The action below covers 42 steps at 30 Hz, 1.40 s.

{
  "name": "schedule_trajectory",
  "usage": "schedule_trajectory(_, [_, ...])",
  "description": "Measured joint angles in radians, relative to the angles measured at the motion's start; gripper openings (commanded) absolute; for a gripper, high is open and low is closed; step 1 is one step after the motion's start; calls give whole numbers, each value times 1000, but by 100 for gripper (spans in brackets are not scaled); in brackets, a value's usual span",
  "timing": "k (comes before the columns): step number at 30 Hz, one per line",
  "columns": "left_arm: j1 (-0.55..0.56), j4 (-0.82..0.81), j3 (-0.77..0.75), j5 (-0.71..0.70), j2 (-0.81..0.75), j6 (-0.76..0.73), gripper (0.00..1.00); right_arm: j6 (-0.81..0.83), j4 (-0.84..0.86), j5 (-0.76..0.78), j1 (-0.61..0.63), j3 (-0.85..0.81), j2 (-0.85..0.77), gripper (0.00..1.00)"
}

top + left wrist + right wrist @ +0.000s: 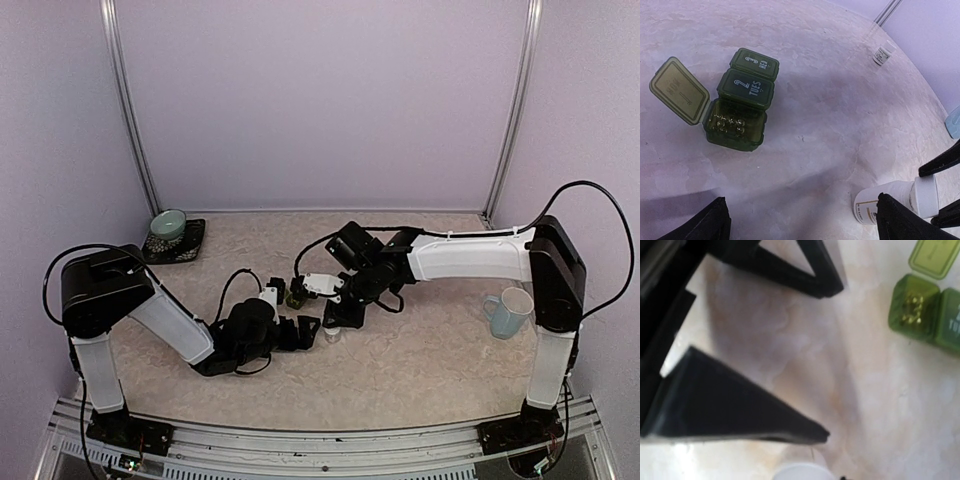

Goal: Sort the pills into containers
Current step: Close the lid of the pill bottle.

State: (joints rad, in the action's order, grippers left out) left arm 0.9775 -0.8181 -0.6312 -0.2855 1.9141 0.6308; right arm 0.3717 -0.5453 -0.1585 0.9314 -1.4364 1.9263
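Containers (742,100) — 3 joined dark green boxes, 1 lid open over pills (730,124) — sit on the table (830,100) ahead of the left gripper (805,227), wide open and empty. Right gripper (926,197) pinches a white bottle (880,205). They look light, stiff, slick; best held across the closed compartments.

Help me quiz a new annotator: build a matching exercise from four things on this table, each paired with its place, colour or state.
Things:
1. MON compartment
2. TUES compartment
3. bowl
4. mug

Place, colour or state:
A. lid shut
B. pale green, back left corner
C. lid open, pills inside
D. pale blue, far right

Pairs: 1-C, 2-A, 3-B, 4-D
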Motion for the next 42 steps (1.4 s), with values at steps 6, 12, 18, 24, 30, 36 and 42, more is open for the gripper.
schedule_trajectory(6, [0,0,0,-2,0,1,99,-16,-34,10,0,-9,0,27])
schedule_trajectory(12, [1,0,0,-3,0,2,99,-32,-110,34,0,-56,0,27])
schedule_trajectory(18, [3,-3,10,-12,-5,5,99,-48,-173,55,0,-124,2,28])
schedule_trajectory(24, [6,-3,47,-30,-35,23,99,-52,-246,59,0,-193,47,28])
schedule_trajectory(30, [14,18,100,-68,-86,46,99,-55,-318,58,0,-245,93,28])
schedule_trajectory(36, [35,59,117,-108,-116,52,99,-57,-355,51,0,-273,113,28])
schedule_trajectory(42, [42,64,119,-123,-118,55,99,-57,-371,45,0,-286,138,28])
